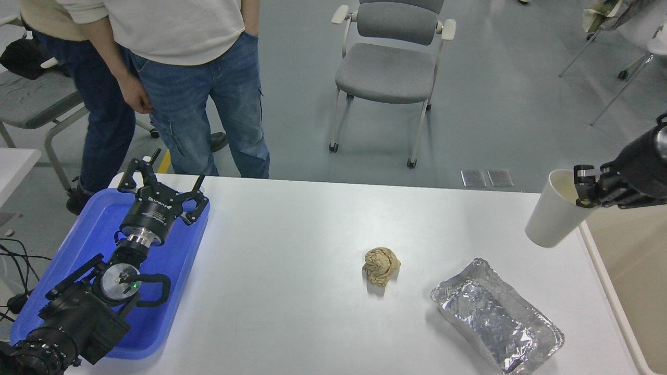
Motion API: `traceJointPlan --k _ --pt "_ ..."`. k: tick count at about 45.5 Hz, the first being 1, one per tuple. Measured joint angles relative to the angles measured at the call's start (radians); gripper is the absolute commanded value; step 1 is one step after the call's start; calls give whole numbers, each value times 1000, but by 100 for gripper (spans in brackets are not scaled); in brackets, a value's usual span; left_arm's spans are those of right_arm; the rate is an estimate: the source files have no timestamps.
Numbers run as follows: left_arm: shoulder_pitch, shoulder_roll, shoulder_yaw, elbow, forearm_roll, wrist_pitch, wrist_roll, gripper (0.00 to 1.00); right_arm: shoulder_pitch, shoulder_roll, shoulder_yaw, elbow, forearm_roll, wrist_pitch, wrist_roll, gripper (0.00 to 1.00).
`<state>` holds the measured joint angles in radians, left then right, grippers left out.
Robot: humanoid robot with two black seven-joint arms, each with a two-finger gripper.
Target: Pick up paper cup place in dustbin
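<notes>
Aloft, the paper cup [553, 211] hangs tilted above the counter's [312, 229] far right corner, its rim pinched by the right end effector [584, 186]; the dustbin [625, 271] sits just beyond that edge, seemingly below; the left end effector [156, 190] rests splayed open over the blue tray [78, 250].

The floor [495, 78] is smooth and grey. A grey chair [388, 67] with white arms and small wheels stands on it, past the far side of the white table [292, 234]. Two small metal plates [487, 178] sit flat in the floor near the table. Another grey chair [31, 101] is at the left. Two people [177, 67] in jeans stand there.
</notes>
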<state>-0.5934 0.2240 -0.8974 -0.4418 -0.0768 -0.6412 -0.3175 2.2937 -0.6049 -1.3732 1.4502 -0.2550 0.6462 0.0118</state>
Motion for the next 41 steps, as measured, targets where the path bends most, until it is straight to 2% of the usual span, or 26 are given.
traceJointPlan --k 14,30,41 --pt "0 0 0 0 0 0 0 100 96 -27 -34 7 -3 96 -1 0" --pt "0 0 0 0 -1 0 0 100 123 -83 -165 -15 -2 107 -1 0" --pt "0 0 1 0 0 0 0 100 100 -152 -272 -116 8 100 -1 0"
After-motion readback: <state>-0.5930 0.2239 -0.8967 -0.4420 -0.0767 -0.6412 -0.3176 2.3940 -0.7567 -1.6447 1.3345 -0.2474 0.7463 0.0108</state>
